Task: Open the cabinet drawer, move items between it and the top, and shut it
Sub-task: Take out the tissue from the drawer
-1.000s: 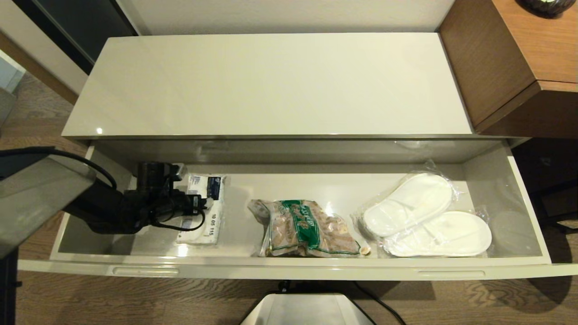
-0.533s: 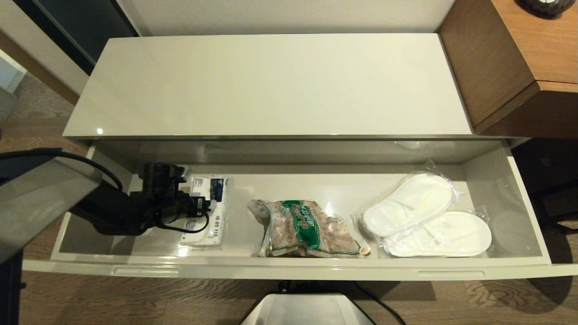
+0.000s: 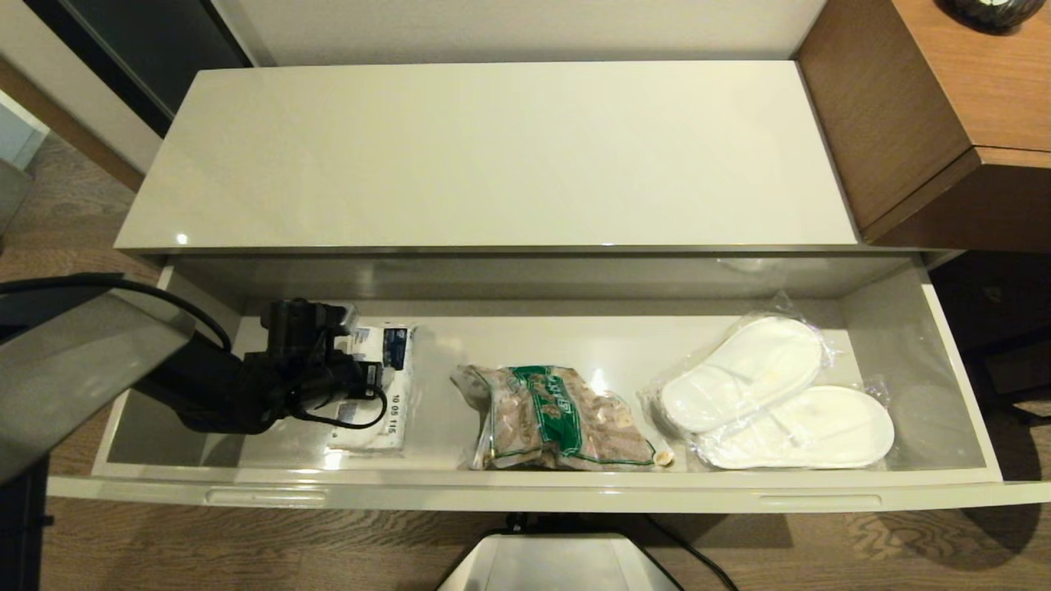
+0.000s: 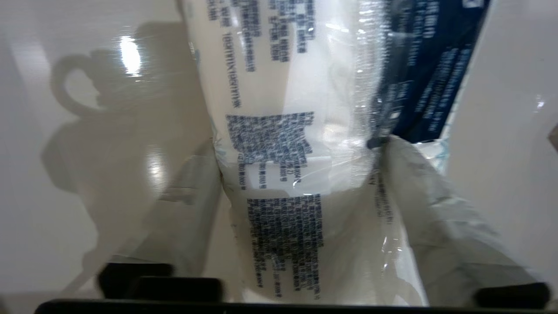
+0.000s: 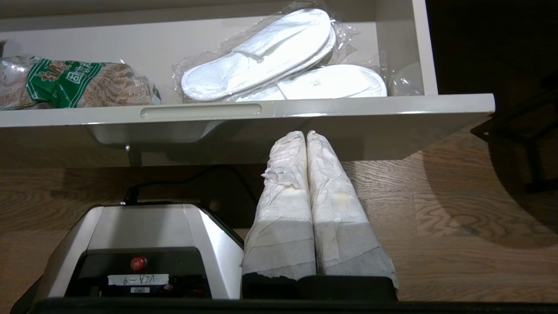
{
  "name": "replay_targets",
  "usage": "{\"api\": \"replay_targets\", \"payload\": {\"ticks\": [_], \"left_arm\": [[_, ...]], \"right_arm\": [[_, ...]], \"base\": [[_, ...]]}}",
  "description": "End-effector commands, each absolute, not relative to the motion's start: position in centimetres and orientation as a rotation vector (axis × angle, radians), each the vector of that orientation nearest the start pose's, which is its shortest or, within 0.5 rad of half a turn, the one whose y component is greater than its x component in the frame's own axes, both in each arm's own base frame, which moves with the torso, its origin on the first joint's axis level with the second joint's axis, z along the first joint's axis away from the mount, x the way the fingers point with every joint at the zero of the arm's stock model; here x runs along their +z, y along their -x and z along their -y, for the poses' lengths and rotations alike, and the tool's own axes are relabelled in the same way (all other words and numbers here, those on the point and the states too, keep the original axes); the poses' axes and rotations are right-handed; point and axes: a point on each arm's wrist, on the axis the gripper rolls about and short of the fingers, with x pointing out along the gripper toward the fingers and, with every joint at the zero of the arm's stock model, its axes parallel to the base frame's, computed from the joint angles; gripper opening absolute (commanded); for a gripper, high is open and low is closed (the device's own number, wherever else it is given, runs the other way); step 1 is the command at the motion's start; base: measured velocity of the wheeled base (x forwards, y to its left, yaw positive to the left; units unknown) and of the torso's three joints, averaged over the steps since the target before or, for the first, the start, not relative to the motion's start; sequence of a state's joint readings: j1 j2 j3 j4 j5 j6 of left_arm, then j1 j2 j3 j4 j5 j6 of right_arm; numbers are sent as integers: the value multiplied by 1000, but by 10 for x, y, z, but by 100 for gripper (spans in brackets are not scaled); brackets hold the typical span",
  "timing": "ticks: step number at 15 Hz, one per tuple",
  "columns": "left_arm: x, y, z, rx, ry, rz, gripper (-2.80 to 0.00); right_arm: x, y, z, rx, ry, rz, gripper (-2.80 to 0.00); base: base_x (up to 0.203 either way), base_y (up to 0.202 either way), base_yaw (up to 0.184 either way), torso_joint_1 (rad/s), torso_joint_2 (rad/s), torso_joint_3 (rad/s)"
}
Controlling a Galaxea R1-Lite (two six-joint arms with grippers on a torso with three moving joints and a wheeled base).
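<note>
The cabinet drawer [image 3: 525, 492] stands pulled out below the bare cream top [image 3: 493, 156]. At the drawer's left end lies the white packet [image 3: 392, 394] with blue print. My left gripper [image 3: 361, 382] reaches in from the left and is shut on it. In the left wrist view the wrapped fingers [image 4: 418, 192] press on both sides of the packet [image 4: 279, 174], which narrows between them; the gripper [image 4: 298, 146] holds it just over the drawer floor. My right gripper [image 5: 306, 133] is shut on nothing, parked low in front of the drawer front [image 5: 348, 107].
In the middle of the drawer lies a green-labelled snack bag [image 3: 554, 419]. Two white slippers in plastic [image 3: 772, 394] lie at its right end. A brown wooden cabinet [image 3: 944, 107] adjoins the top on the right. My silver base [image 3: 558, 562] sits below the drawer front.
My left gripper has shifted a little to the right and further into the drawer, and the white packet has moved slightly with it. The right arm has not moved.
</note>
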State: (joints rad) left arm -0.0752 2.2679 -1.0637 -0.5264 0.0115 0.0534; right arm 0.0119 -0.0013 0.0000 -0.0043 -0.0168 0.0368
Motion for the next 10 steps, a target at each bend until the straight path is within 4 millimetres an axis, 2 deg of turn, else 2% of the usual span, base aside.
{"api": "replay_targets", "payload": {"ticks": [1, 5, 10], "left_arm": [[27, -404, 32, -80, -84, -673, -280], [31, -399, 35, -90, -86, -672, -280], [56, -392, 35, -89, -81, -626, -280]], "right_arm": [[75, 24, 1, -4, -37, 22, -280], [75, 24, 1, -4, -37, 22, -280], [75, 24, 1, -4, -37, 22, -280]], "base": [[0, 0, 0, 0, 0, 0], [0, 0, 0, 0, 0, 0], [0, 0, 0, 0, 0, 0]]}}
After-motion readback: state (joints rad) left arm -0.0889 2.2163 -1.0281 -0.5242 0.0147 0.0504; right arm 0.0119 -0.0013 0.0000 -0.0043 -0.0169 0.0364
